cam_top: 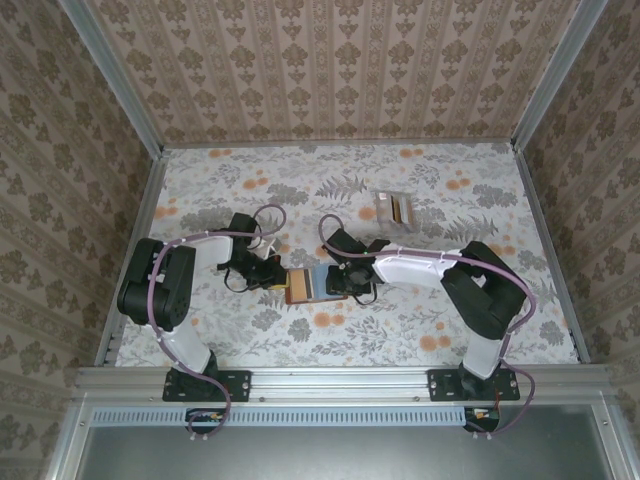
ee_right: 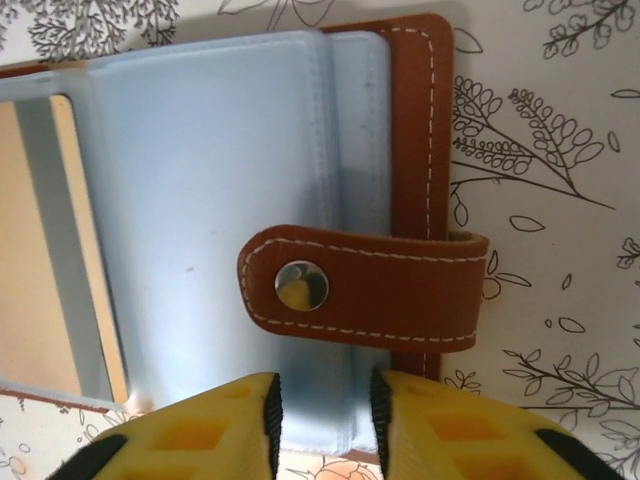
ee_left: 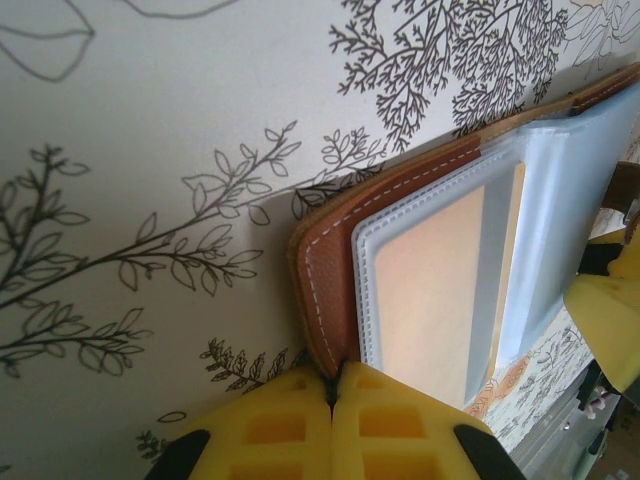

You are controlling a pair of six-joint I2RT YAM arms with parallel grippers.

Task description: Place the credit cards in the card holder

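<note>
The reddish-brown card holder (cam_top: 300,285) lies open on the floral table between the two arms. My left gripper (cam_top: 279,274) is shut on its left leather edge (ee_left: 325,270), the yellow fingers (ee_left: 270,430) pinched together at the stitched rim. A tan credit card (ee_left: 430,290) sits inside a clear sleeve. My right gripper (ee_right: 325,405) stands open over the holder's near edge, with the pale blue sleeves (ee_right: 220,150) in the gap between its fingers. The closing tab (ee_right: 380,285) with its metal snap lies folded over the sleeves. More credit cards (cam_top: 393,208) lie stacked at the back right.
Patterned walls close the table (cam_top: 250,330) in on three sides, with metal rails along the left, right and near edges. The right arm's elbow (cam_top: 480,285) rests low at the right. In the left wrist view a yellow finger (ee_left: 610,320) of the right gripper shows at the holder's far side.
</note>
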